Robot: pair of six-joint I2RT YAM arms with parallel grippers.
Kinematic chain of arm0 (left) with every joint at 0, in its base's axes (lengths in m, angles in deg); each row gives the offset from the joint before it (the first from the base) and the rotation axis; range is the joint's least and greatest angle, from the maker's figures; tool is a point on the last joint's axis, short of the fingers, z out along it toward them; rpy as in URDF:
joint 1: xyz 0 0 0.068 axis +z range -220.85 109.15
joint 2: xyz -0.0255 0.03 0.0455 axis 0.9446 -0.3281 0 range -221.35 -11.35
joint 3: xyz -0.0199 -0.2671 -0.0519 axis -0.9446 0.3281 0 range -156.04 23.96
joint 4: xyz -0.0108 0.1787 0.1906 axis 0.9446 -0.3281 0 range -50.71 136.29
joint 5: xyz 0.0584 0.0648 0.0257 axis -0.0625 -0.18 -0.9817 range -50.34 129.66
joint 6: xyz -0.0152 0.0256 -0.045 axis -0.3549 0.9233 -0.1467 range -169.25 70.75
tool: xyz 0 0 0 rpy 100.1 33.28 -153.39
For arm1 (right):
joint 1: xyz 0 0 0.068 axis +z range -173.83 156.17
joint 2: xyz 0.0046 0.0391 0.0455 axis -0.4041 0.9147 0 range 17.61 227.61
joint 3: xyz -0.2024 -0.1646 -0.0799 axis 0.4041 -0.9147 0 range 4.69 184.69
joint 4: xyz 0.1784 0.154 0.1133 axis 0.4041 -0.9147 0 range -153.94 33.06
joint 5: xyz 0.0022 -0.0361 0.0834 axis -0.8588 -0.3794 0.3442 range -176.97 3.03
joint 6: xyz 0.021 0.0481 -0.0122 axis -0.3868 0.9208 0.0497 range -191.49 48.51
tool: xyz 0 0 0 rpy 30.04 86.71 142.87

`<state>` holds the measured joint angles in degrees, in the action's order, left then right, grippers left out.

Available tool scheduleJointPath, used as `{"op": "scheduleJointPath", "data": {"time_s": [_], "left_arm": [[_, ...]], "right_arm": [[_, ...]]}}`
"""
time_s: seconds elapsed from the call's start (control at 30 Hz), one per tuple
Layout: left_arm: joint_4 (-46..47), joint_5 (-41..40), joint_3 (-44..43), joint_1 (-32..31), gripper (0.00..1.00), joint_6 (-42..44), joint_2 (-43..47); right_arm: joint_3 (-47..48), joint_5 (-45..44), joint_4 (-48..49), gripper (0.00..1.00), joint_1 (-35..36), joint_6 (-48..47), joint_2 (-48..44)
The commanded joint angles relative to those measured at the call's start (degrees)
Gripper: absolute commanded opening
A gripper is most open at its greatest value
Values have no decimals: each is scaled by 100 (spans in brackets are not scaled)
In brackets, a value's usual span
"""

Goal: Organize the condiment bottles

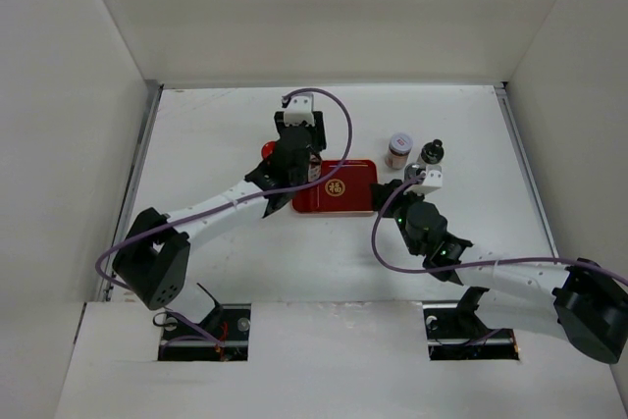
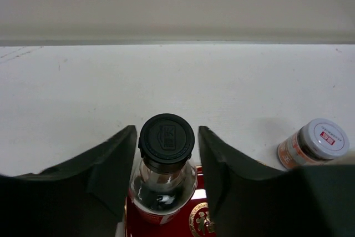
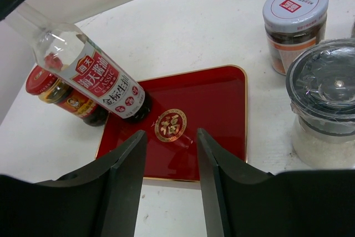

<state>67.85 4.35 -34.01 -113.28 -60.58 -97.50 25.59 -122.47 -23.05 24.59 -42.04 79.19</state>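
The tall slim black-capped bottle (image 3: 94, 76) stands upright on the left corner of the red tray (image 1: 351, 188). My left gripper (image 2: 166, 131) hangs over it, one finger on each side of its cap (image 2: 166, 140) with thin gaps, so it is open. The red-capped jar (image 1: 267, 149) stands on the table just left of the tray. The pinkish-white-lidded jar (image 1: 398, 150), the dark-knobbed bottle (image 1: 433, 153) and the grey-capped shaker (image 3: 324, 98) stand right of the tray. My right gripper (image 3: 171, 137) is open and empty at the tray's near right edge.
White walls enclose the table on three sides. The tray's middle with the gold emblem (image 3: 170, 125) holds nothing. The shaker stands close against my right wrist. Bare table lies behind the tray (image 2: 177, 76) and in front of it.
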Motion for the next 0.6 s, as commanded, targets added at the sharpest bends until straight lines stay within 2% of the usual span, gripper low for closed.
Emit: {"op": "scheduleJointPath", "data": {"time_s": [0.0, 0.13, 0.27, 0.4, 0.57], "left_arm": [[700, 7, 40, -23, 49, -62, 379], [726, -20, 128, -50, 72, -53, 528], [683, -142, 225, -94, 84, -36, 844], [683, -318, 567, -111, 86, -62, 1354], [464, -398, 1463, -33, 76, -588, 2364]], "right_arm": [[133, 44, 223, 49, -22, 43, -50], [151, 53, 223, 49, -22, 52, 12], [151, 52, 223, 49, -22, 52, 3], [142, 44, 223, 50, -22, 34, -32], [142, 35, 223, 51, -22, 26, -23]]}}
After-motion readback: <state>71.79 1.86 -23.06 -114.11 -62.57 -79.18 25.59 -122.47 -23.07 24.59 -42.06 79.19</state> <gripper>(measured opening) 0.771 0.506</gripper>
